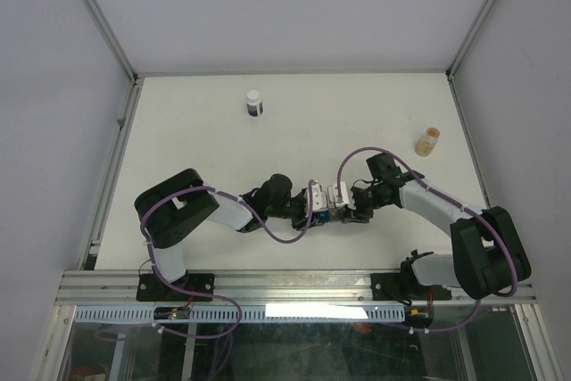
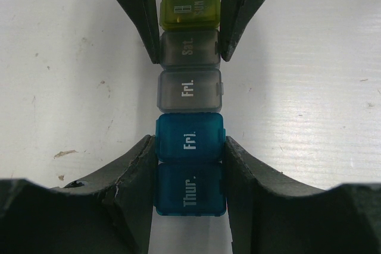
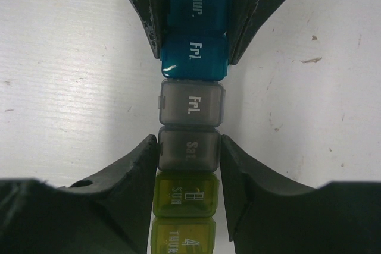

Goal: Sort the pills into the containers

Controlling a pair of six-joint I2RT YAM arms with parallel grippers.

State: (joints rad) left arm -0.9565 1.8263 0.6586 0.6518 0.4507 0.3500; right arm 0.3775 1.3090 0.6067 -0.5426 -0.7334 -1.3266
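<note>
The containers (image 1: 333, 217) are a strip of joined compartments lying on the white table between my two grippers, lids shut. In the left wrist view the strip (image 2: 189, 90) runs blue, grey, then yellow-green. My left gripper (image 2: 189, 145) is shut on the blue "Fri." and "Thur." end. My right gripper (image 3: 189, 144) is shut on the grey "Sat." compartment (image 3: 188, 150), with the yellow-green compartments behind its fingertips. Each gripper shows at the top of the other's wrist view. No loose pills show.
A white-capped bottle with a dark label (image 1: 254, 103) stands at the far middle-left. A small amber bottle (image 1: 428, 141) stands at the right near the wall rail. Metal frame rails border the table on both sides.
</note>
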